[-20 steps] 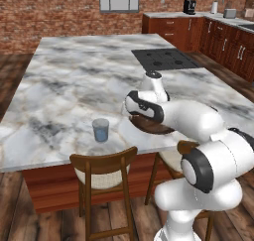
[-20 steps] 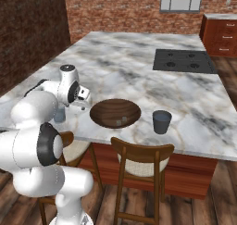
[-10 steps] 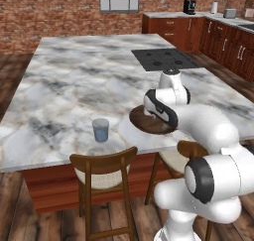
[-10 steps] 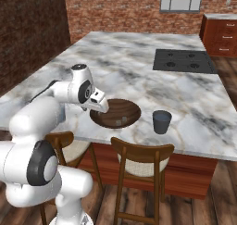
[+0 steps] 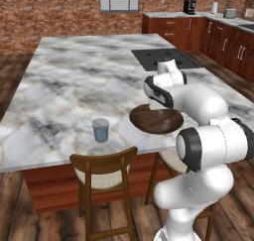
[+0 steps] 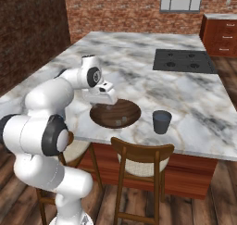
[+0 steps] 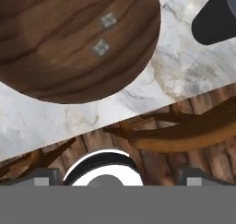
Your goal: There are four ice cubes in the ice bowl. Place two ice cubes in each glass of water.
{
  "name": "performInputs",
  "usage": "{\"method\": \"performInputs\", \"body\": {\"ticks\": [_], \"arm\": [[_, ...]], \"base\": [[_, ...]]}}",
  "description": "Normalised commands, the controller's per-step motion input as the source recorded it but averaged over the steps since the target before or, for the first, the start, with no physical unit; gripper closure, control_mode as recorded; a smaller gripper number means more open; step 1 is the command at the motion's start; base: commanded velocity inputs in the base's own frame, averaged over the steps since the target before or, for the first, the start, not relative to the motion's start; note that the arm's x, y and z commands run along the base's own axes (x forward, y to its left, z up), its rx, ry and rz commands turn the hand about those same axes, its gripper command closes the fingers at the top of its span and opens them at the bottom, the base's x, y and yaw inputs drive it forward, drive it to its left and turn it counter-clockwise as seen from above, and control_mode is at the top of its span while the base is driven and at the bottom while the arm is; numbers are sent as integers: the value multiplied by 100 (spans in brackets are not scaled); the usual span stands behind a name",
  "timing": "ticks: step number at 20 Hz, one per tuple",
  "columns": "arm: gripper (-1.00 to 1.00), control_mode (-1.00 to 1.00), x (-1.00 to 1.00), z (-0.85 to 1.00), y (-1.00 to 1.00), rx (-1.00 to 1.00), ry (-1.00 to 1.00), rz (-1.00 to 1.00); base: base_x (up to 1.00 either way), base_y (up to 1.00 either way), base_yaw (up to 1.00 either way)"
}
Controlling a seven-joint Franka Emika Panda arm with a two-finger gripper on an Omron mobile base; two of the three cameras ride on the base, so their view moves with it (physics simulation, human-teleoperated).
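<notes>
You're looking at a glossy white arm (image 5: 198,98) of fat, rounded segments, each joint capped by a pale grey disc ringed in black. In the right base view the same white shell (image 6: 46,101) shows a round grey cap at the wrist and a pale angular hand block. The lower body bulges white, smooth, without markings.

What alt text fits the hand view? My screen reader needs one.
A wide brown wooden bowl sits on a marble counter near its edge, with two small pale ice cubes lying apart inside it. A dark glass is at the upper right, and a wooden chair and floor show below the counter edge.
</notes>
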Motion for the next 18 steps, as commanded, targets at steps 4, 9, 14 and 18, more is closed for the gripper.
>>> {"method": "performInputs", "body": {"ticks": [4,9,14,18], "arm": [[-100,-100,22,-5,-42,-4,6,0],[-100,-100,17,-27,-62,0,0,0],[-100,-100,5,-36,-38,2,-1,0],[-100,-100,1,-25,1,0,-4,1]], "base": [[0,0,0],[0,0,0],[0,0,0],[0,0,0]]}}
